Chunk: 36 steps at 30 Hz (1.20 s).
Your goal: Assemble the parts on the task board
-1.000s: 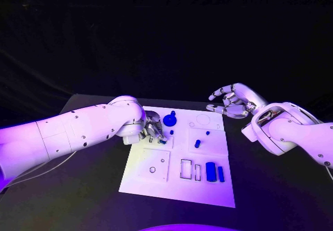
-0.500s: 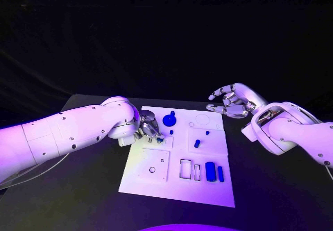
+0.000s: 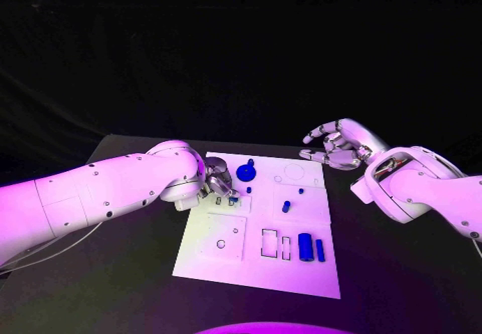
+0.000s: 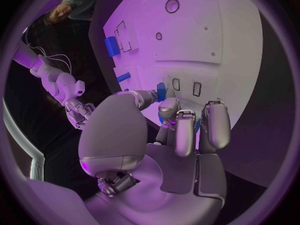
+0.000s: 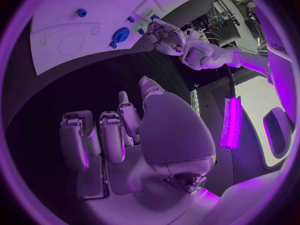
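Your left hand is pinching a small blue part at the board; it is looking light, stiff, slippery, so keep gripping its sides.

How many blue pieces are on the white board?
7, maybe more hidden: round knob, tiny peg, small cap, dot, short peg, two bars. Left hand touches another blue bit.

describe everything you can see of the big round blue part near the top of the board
The round blue part looks like glossy dark blue plastic: a disc with a small knob or stem sticking up from it. It sits on the white task board, near its far edge and left of a faintly outlined circle. The left hand works just beside it; nothing visibly touches it. The right hand hovers away, off the board's far right corner.
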Available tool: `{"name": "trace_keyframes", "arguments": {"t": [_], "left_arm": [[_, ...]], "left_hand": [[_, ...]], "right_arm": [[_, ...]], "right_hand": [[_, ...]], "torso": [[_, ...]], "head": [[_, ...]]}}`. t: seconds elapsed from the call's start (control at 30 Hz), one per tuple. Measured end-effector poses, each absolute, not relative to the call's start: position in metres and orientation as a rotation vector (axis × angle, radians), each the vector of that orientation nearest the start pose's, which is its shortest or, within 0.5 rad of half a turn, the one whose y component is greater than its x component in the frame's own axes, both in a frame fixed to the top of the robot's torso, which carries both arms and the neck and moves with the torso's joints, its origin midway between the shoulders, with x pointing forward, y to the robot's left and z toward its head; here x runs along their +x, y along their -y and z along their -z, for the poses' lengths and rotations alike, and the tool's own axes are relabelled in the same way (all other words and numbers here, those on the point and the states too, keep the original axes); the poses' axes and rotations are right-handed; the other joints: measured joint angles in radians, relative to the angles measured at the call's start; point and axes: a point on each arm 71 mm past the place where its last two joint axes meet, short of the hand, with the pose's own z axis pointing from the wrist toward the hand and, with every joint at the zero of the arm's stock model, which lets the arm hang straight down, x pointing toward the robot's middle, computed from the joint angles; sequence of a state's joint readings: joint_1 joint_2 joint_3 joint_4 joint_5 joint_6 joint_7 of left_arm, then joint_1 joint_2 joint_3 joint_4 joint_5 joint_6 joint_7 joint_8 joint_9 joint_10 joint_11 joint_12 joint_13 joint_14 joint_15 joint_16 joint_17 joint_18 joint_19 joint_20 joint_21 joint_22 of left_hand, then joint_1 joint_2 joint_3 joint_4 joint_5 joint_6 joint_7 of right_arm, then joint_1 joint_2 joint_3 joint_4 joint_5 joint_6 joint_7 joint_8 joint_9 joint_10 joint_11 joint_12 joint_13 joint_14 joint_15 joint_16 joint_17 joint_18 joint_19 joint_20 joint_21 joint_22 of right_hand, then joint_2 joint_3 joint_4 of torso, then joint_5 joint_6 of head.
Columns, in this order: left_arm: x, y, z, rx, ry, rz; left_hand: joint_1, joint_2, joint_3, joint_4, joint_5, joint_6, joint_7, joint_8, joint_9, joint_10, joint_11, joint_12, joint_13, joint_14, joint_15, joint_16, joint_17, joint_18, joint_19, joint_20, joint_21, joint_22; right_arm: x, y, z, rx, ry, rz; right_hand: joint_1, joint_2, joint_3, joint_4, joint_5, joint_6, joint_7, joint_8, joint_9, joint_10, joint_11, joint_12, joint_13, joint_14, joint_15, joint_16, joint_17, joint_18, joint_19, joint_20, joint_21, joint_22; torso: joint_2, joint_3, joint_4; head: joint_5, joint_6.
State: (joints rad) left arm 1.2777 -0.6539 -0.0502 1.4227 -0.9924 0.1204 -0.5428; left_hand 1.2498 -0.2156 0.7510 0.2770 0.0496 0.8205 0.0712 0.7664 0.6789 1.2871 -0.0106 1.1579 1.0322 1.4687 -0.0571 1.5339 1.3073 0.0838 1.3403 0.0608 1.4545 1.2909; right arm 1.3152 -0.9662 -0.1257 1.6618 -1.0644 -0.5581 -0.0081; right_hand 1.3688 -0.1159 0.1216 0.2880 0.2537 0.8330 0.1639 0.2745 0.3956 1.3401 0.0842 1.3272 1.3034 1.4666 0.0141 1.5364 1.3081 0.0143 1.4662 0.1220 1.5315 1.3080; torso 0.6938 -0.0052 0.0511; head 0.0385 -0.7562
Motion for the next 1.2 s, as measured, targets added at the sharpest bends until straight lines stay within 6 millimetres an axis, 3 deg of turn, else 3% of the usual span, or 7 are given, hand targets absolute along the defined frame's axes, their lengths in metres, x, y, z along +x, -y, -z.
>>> {"name": "trace_keyframes", "arguments": {"t": [0.17,0.2,0.23,0.8,0.83,0.87,1.2], "left_arm": [[0.502,-0.145,0.201,-0.149,-2.298,0.486],[0.502,-0.145,0.201,-0.142,-2.295,0.482],[0.503,-0.144,0.201,-0.137,-2.293,0.478],[0.505,-0.142,0.21,-0.094,-2.292,0.415],[0.506,-0.142,0.21,-0.092,-2.292,0.413],[0.506,-0.142,0.21,-0.09,-2.292,0.411],[0.506,-0.142,0.211,-0.079,-2.293,0.4]], "left_hand": [[-0.004,-0.004,0.0,0.0,0.0,0.0,0.0,0.006,0.0,0.007,0.0,0.007,0.007,-0.004,-0.004,0.0,0.0,0.0,0.009,0.002,0.004,0.011],[-0.006,-0.003,0.0,0.0,0.0,0.0,0.0,0.006,0.0,0.007,0.0,0.007,0.007,-0.004,-0.004,0.001,0.0,-0.003,0.012,-0.001,0.004,0.012],[-0.012,-0.002,0.0,0.0,0.0,0.0,0.0,0.006,0.0,0.007,0.0,0.007,0.007,-0.004,-0.004,0.004,0.0,-0.016,0.012,-0.002,0.004,0.013],[-0.036,-0.007,0.016,-0.01,0.004,0.001,0.0,0.023,0.001,0.025,-0.007,0.019,0.012,0.0,-0.007,0.008,0.001,-0.016,0.03,-0.005,0.013,0.017],[-0.037,-0.008,0.019,-0.008,0.004,0.001,0.0,0.023,0.003,0.025,-0.007,0.019,0.014,-0.002,-0.009,0.011,0.001,-0.016,0.03,-0.005,0.016,0.017],[-0.037,-0.008,0.019,-0.008,0.005,0.001,0.0,0.023,0.035,0.025,-0.007,0.019,0.015,-0.004,-0.011,0.012,0.001,-0.016,0.03,-0.005,0.017,0.017],[-0.049,-0.01,0.019,-0.008,0.005,0.002,-0.001,0.031,0.038,0.039,-0.014,0.038,0.031,-0.004,-0.011,0.016,0.001,-0.016,0.046,-0.007,0.023,0.017]], "right_arm": [[0.469,0.229,0.14,0.206,-1.495,-0.842],[0.469,0.229,0.14,0.206,-1.495,-0.842],[0.469,0.229,0.14,0.206,-1.495,-0.842],[0.47,0.228,0.141,0.206,-1.494,-0.842],[0.47,0.228,0.141,0.206,-1.494,-0.842],[0.47,0.228,0.141,0.206,-1.494,-0.842],[0.47,0.229,0.141,0.206,-1.493,-0.842]], "right_hand": [[0.0,0.0,0.0,0.0,0.0,0.0,0.0,0.0,0.0,0.0,0.0,0.0,0.0,0.0,0.0,0.0,0.0,0.0,0.0,0.0,0.0,0.0],[0.0,0.0,0.0,0.0,0.0,0.0,0.0,0.0,0.001,0.0,0.0,0.0,0.0,0.0,0.0,0.0,0.0,0.0,0.0,0.0,0.0,0.0],[0.0,0.0,0.0,0.0,0.001,0.0,0.0,0.0,0.001,0.0,0.0,0.0,-0.001,0.0,0.0,0.0,0.0,0.0,0.0,0.0,0.0,0.0],[-0.004,0.004,0.0,0.0,0.004,0.0,0.0,0.0,0.001,0.0,0.0,-0.004,-0.005,0.0,0.0,-0.004,0.0,0.0,0.0,0.0,-0.004,0.0],[-0.004,0.004,0.0,0.0,0.004,0.0,0.0,0.0,0.001,0.0,0.0,-0.004,-0.005,0.0,0.0,-0.004,0.0,0.0,0.0,0.0,-0.004,0.0],[-0.004,0.004,0.0,0.0,0.004,0.0,0.0,0.0,0.001,0.0,0.0,-0.004,-0.005,0.0,0.0,-0.004,0.0,0.0,0.0,0.0,-0.004,0.0],[-0.004,0.004,0.0,0.0,0.004,0.0,0.0,0.0,0.0,0.0,0.0,-0.004,-0.005,0.0,0.0,-0.004,0.0,0.0,0.0,0.0,-0.004,-0.001]], "torso": [[0.0,-0.0005,-0.0011],[0.001,-0.0005,-0.0015],[0.001,-0.0005,-0.0015],[0.002,-0.0001,-0.0028],[0.002,-0.0001,-0.003],[0.002,0.0,-0.0031],[0.002,0.0,-0.0032]], "head": [[0.002,-0.001],[0.003,-0.002],[0.004,-0.002],[0.006,-0.009],[0.006,-0.009],[0.006,-0.009],[0.005,-0.014]]}}
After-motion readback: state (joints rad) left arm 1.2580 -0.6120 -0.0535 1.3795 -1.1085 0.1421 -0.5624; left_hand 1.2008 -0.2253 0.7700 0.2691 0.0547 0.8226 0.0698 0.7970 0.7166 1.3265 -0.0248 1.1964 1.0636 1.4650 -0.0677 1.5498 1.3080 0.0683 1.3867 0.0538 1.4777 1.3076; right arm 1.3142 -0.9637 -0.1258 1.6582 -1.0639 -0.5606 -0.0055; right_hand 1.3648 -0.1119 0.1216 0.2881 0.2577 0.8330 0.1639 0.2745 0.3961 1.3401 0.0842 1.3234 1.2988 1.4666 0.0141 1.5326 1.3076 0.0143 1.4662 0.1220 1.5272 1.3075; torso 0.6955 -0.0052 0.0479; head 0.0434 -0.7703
